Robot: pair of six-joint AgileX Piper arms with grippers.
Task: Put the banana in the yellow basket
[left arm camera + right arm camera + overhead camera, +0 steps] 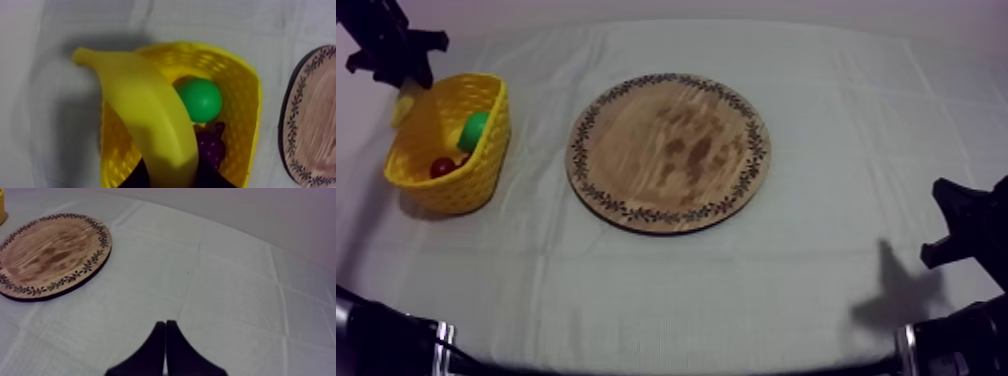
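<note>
Left arm logged. In the top view my left gripper point(408, 78) is at the upper left of the frame, above the far rim of the yellow basket point(486, 165), and its jaws are clamped on the banana point(145, 110). In the left wrist view dark fingers point(131, 178) flank the banana's near end. Its long axis runs away from the gripper and crosses the basket rim at a slant. The far tip points out past the rim, over the cloth point(816, 290). It hangs above the basket's contents; I cannot tell whether it touches the rim. Inside the basket lie a round green thing point(200, 98), a bunch of grapes point(212, 146) and a small red fruit point(442, 167). The wooden board point(669, 152) sits centre frame, apart from the basket with a strip of cloth between. Wide open cloth lies right of and below the board. My right gripper point(165, 325) is low at the right edge, fingers pressed together on nothing, well apart from the board.
</note>
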